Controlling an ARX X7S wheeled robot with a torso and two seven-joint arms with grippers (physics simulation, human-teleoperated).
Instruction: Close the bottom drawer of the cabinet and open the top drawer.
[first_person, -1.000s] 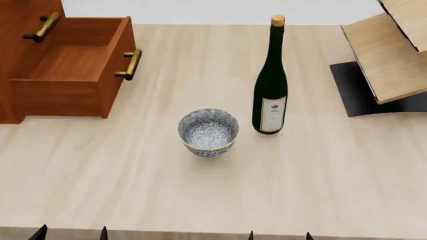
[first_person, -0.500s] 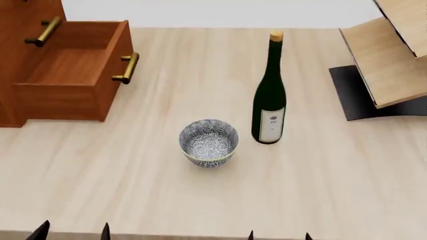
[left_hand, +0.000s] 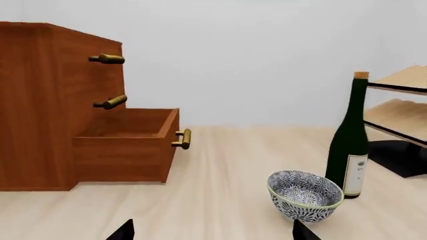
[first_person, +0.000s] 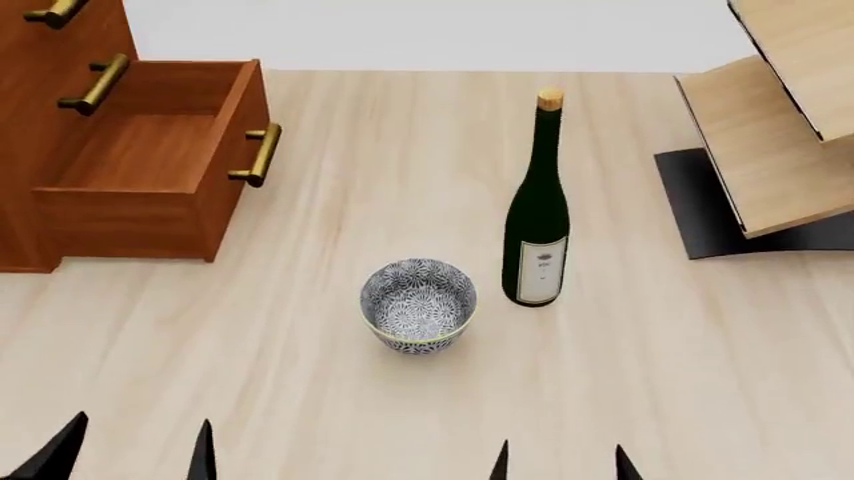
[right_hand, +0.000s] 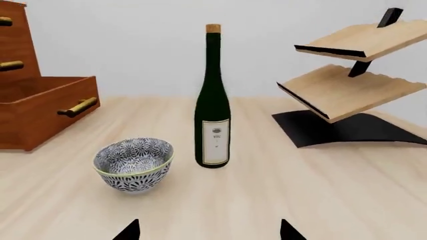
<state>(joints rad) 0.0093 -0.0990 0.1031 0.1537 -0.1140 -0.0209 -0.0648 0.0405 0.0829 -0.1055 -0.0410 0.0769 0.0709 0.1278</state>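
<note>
Bottom drawer (first_person: 147, 160) is pulled out of cabinet (first_person: 54, 60) at far left, handle (first_person: 256, 155) crosswise to push direction. Left gripper (first_person: 134, 455) nearer, drawer ahead and slightly left; bowl (first_person: 418, 305) off to its right. Both grippers' fingers spread, empty.

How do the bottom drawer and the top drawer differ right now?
The bottom drawer is pulled far out of the cabinet, its empty inside showing; the top drawer sits shut, flush with the cabinet front. The bottom drawer's handle stands out over the table, while the top drawer's handle stays at the cabinet face. Both are reddish-brown wood with brass bar handles.
</note>
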